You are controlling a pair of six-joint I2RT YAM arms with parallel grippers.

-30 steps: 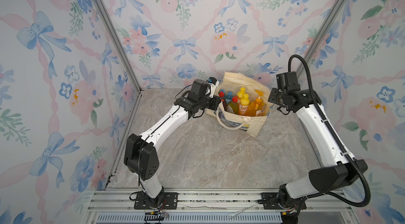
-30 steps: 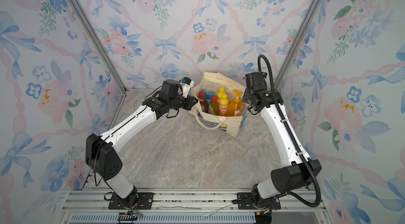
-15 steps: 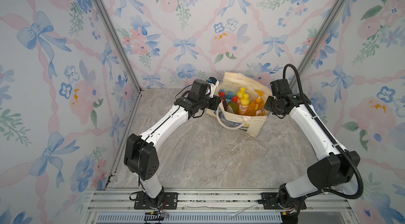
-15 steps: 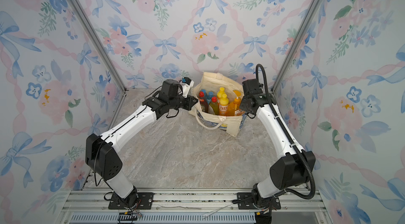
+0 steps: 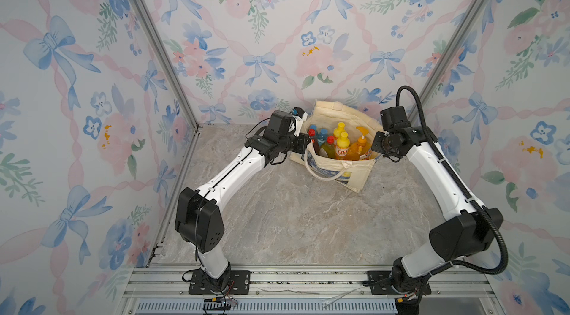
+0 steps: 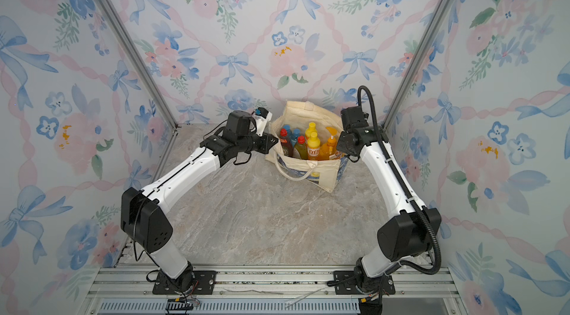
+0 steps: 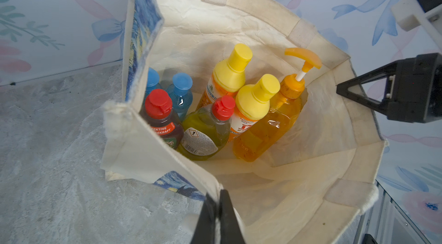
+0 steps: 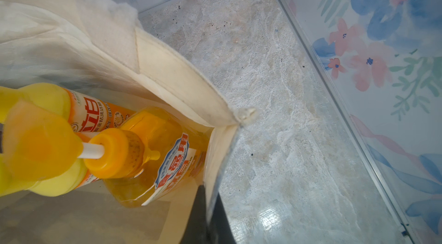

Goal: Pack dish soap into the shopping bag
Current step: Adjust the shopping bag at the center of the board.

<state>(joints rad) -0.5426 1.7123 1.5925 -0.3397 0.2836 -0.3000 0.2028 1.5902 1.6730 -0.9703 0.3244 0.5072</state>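
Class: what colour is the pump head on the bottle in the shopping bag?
Orange. The pump head shows best in the left wrist view.

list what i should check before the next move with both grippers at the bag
1. left gripper shut on the shopping bag rim: ok
2. right gripper shut on the rim across from it: ok
3. dish soap bottles all inside the bag: ok
4. orange pump bottle upright: not ok, it leans
5. bag base flat on the table: cannot tell
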